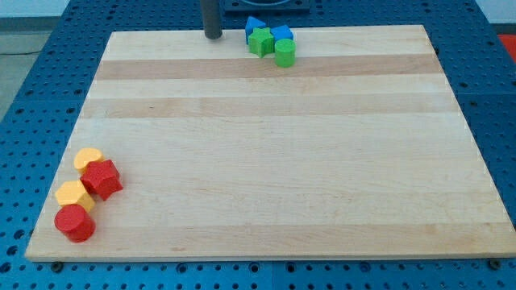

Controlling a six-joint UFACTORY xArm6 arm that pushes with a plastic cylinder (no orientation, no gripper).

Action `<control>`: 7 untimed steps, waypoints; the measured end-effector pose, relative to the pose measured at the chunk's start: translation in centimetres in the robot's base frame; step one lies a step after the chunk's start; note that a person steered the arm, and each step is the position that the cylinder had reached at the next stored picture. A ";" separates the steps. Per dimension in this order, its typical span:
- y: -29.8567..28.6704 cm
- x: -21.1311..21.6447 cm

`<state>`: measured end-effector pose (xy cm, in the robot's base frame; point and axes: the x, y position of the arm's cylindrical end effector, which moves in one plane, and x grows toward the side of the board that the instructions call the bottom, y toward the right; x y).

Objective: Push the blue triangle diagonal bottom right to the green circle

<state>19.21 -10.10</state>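
Observation:
The blue triangle sits at the view's top edge of the wooden board, in a tight cluster. The green circle is at the cluster's lower right. A second green block lies between them, and another blue block is just above the green circle. My tip rests on the board's top edge, to the left of the cluster and apart from every block.
Far off at the view's bottom left lie two yellow blocks, a red block and a red cylinder. A blue perforated table surrounds the board.

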 end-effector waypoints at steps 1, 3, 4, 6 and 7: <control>0.6 0.0; 2.6 0.0; 3.8 0.0; 4.2 0.0; 4.2 0.2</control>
<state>19.41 -5.88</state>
